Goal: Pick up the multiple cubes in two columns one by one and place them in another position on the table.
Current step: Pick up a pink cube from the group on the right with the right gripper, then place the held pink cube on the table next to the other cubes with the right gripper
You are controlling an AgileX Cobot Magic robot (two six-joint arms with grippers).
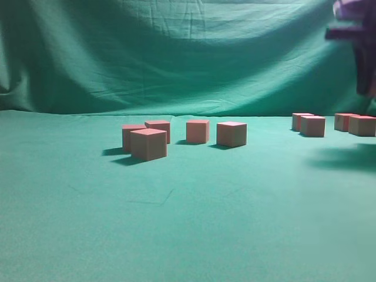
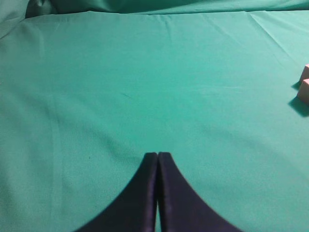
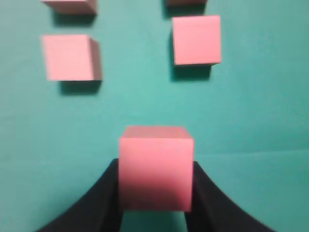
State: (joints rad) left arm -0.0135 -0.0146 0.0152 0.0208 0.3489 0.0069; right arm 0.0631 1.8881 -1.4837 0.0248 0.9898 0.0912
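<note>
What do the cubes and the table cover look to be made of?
The cubes look like matte wood or dense foam: flat salmon-tan faces, sharp edges, no shine; I can't tell which. The one in the right end effector shows no dent from the grip. The table cover looks like green cloth: soft creases, dull finish.

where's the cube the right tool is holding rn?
Right wrist view: the held cube sits between the right tool fingers at bottom centre, above the table, nearer the camera than four other cubes. In the exterior view only a sliver of it is visible, at the right edge.
</note>
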